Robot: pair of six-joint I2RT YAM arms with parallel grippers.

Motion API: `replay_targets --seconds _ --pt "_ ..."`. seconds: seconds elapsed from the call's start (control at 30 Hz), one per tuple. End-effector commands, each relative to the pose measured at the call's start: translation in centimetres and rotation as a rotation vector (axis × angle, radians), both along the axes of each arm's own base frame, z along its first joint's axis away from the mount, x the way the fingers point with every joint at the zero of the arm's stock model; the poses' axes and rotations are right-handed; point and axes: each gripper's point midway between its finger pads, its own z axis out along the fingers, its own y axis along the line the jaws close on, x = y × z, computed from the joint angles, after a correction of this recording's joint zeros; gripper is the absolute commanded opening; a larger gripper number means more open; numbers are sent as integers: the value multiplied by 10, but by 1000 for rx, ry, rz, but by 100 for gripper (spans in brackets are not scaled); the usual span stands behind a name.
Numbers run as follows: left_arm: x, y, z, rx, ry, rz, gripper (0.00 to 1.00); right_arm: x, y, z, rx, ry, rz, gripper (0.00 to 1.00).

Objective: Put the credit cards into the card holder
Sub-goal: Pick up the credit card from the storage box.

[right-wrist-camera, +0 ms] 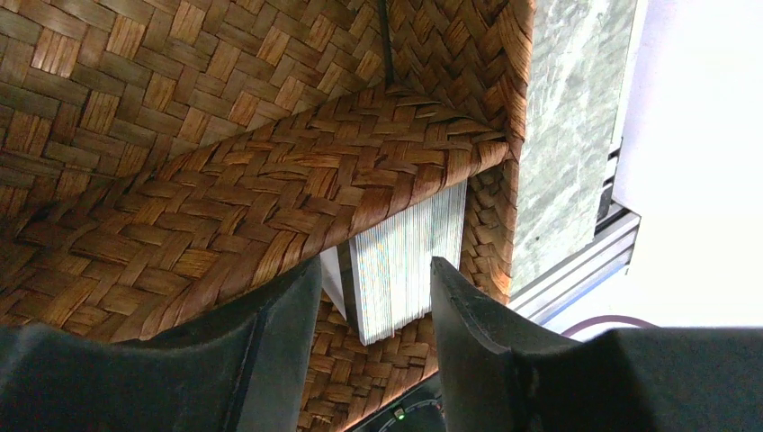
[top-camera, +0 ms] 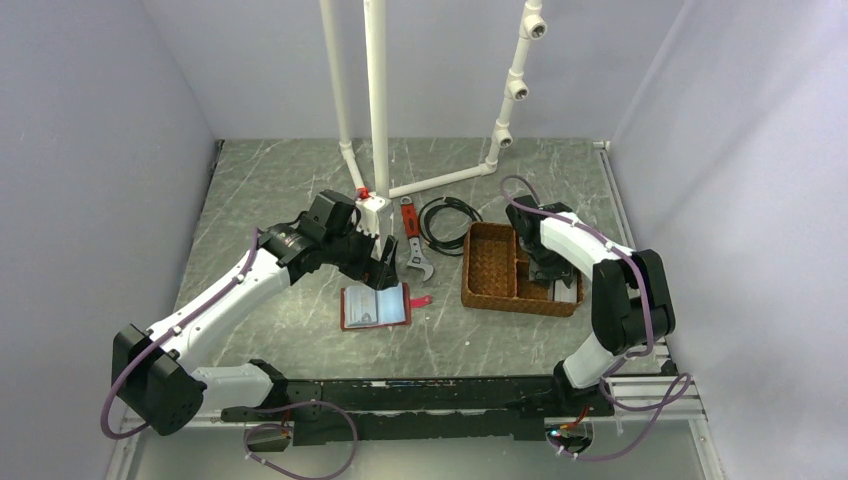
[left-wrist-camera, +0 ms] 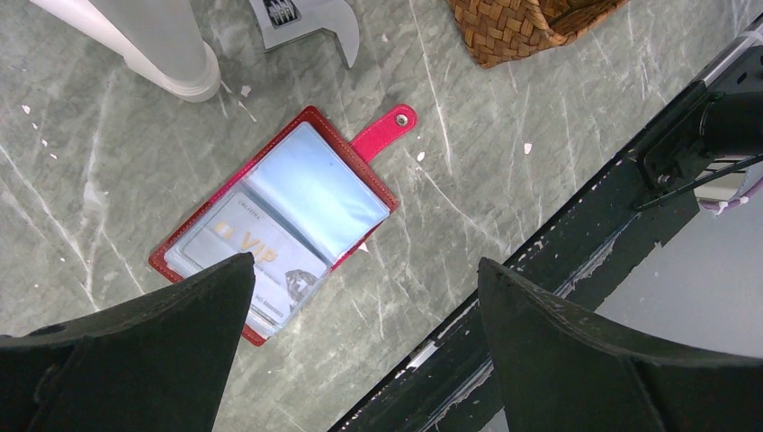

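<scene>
Left gripper (left-wrist-camera: 364, 265): you have it above the card holder (left-wrist-camera: 310, 180), fingers spread wide, empty.
Card holder: open flat on the table (top-camera: 290, 185), VIP card (left-wrist-camera: 247, 256) in a pocket.
Right gripper (right-wrist-camera: 373, 279): inside the woven tray (right-wrist-camera: 180, 180), fingers flanking the credit cards (right-wrist-camera: 405, 270); you cannot tell if they pinch.

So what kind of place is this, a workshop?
Probably a robot test booth: two arms bolted to a stone-patterned table, plain pale walls closing it in, a white pipe frame at the back.
</scene>
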Motion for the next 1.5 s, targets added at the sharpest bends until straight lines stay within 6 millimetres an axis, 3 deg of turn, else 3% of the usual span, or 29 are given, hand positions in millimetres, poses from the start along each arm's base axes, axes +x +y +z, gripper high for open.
replay_targets --seconds 0.0,0.1,0.27,0.47,0.7,1.47 --pt "2 -2 5 -10 -38 -24 99 4 -4 -2 -30 -8 14 50" --pt "1 -3 5 -9 -36 -25 99 4 -2 -6 -17 0 19 54" --pt "1 -3 4 -10 -32 -27 99 3 -2 -13 -20 19 17 51" --pt "1 -3 3 -9 -28 -29 99 3 -8 0 -54 -6 0 32" --pt "1 -5 2 -11 -21 -33 100 4 -10 12 -58 -47 -1 24" --pt "0 -6 -1 -10 -12 -40 100 2 -19 22 -115 -76 -21 23"
